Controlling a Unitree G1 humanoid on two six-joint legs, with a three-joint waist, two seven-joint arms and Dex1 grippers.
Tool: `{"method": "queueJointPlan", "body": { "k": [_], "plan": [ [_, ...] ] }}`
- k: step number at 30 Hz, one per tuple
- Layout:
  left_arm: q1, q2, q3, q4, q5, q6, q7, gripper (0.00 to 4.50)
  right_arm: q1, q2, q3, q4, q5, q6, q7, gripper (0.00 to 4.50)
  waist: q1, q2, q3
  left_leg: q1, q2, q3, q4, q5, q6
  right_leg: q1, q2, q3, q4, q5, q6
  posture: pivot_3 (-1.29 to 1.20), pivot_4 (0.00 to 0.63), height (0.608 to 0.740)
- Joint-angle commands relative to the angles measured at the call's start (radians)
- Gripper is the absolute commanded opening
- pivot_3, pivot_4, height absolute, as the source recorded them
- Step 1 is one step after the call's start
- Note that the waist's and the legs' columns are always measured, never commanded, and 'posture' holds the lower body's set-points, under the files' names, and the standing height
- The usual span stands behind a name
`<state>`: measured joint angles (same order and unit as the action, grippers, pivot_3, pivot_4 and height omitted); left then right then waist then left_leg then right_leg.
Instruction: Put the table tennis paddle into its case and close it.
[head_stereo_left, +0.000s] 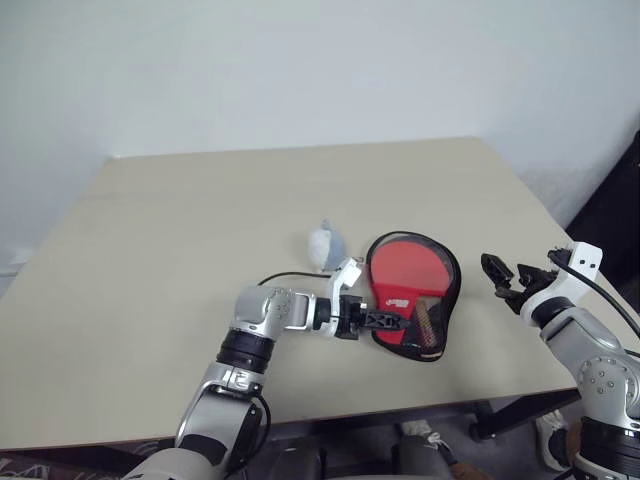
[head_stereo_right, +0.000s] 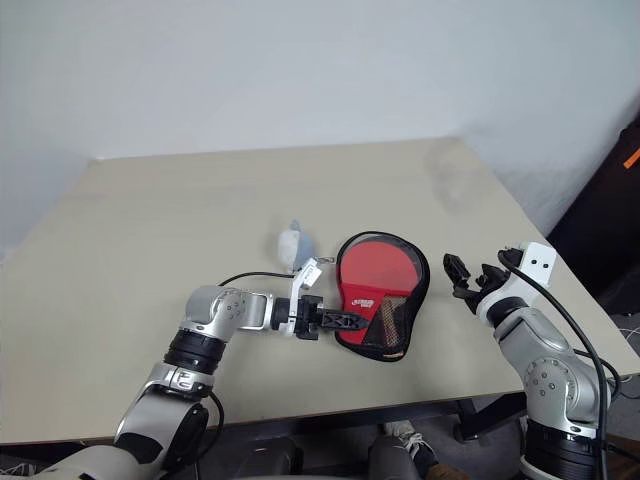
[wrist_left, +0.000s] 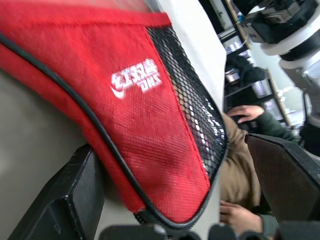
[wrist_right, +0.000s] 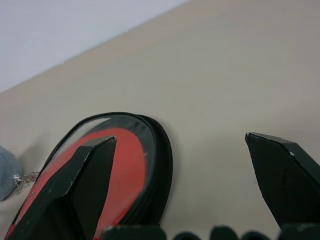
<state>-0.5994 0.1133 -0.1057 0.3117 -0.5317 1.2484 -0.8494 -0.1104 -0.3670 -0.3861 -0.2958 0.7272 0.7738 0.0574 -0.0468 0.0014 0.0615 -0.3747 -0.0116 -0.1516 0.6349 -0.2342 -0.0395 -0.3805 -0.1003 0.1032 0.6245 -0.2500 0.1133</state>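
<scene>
Two grippers are working over a beige table (head_stereo_left: 180, 210) at this moment. Left gripper (head_stereo_left: 385, 321) is reaching across toward the narrow handle end of the case (head_stereo_left: 412, 293), its two black fingers (wrist_left: 60, 205) standing wide apart and straddling that end without clamping it; in the left wrist view one finger is sitting on the table just beside the black-piped edge, and the other is hanging clear on the far side of the black mesh pocket (wrist_left: 192, 110). Lying flat on the table directly ahead of this gripper, the case is showing red fabric with a white logo (wrist_left: 136, 82) nearest the fingers and its rounded clear window panel farther off, with the red face of the table tennis paddle (wrist_right: 122, 170) showing through that panel. Whether the zip is fully shut cannot be told. Right gripper (head_stereo_left: 508, 279) is hovering off the other side of the case, apart from it, its fingers (wrist_right: 287, 175) also spread wide and holding nothing; the rounded end of the case is lying just ahead of one of them. Beyond the left gripper, close to the case's rounded edge, a small whitish-grey object (head_stereo_left: 323, 243) is resting on the table.
</scene>
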Motion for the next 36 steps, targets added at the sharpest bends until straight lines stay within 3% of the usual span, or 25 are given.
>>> {"method": "queueJointPlan", "body": {
  "k": [1, 11, 16, 23, 29, 36],
  "plan": [
    [-0.01, -0.014, 0.006, -0.017, -0.046, 0.026, -0.01, 3.58, -0.025, 0.006, -0.02, 0.004, -0.02, -0.02, -0.017, 4.5, 0.0, 0.0, 0.0, 0.0, 0.0, 0.0, 0.0, 0.0, 0.0, 0.0, 0.0, 0.0, 0.0, 0.0, 0.0, 0.0, 0.0, 0.74],
    [-0.01, -0.041, 0.065, 0.023, -0.069, 0.075, 0.054, 0.05, -0.026, 0.014, -0.014, 0.013, -0.049, -0.031, -0.023, 4.5, 0.0, 0.0, 0.0, -0.001, 0.0, 0.0, 0.0, 0.0, 0.0, -0.001, 0.0, 0.0, 0.0, 0.0, 0.0, 0.0, 0.0, 0.74],
    [-0.02, -0.01, 0.103, 0.023, -0.104, 0.171, 0.055, 0.01, -0.008, 0.021, -0.014, -0.008, -0.065, -0.029, -0.022, 4.5, -0.001, 0.0, 0.0, -0.001, 0.0, 0.0, -0.001, 0.0, 0.0, -0.001, 0.0, 0.0, 0.0, 0.0, 0.0, 0.0, 0.0, 0.74],
    [0.046, 0.138, 0.146, -0.117, -0.242, 0.361, 0.014, 0.01, 0.014, 0.015, -0.018, -0.037, -0.067, -0.015, -0.018, 4.5, -0.006, 0.001, 0.0, 0.0, 0.0, 0.0, -0.003, 0.0, 0.0, -0.003, 0.0, 0.001, 0.001, 0.0, 0.0, 0.0, 0.0, 0.74],
    [0.167, 0.316, 0.085, -0.215, -0.438, 0.366, 0.025, 0.01, 0.042, 0.009, -0.013, -0.075, -0.059, 0.01, -0.014, 4.5, -0.005, 0.001, 0.0, 0.0, 0.0, 0.0, -0.003, 0.0, 0.0, -0.003, 0.0, 0.001, 0.001, 0.0, 0.0, 0.0, 0.0, 0.74],
    [0.24, 0.43, 0.04, -0.23, -0.646, 0.366, 0.099, 0.01, 0.046, -0.001, -0.007, -0.093, -0.057, 0.035, 0.005, 4.5, -0.002, 0.001, 0.0, -0.001, 0.0, 0.0, -0.003, 0.0, 0.0, -0.004, 0.0, 0.001, 0.001, 0.0, -0.001, 0.0, 0.0, 0.74]
  ]
}}
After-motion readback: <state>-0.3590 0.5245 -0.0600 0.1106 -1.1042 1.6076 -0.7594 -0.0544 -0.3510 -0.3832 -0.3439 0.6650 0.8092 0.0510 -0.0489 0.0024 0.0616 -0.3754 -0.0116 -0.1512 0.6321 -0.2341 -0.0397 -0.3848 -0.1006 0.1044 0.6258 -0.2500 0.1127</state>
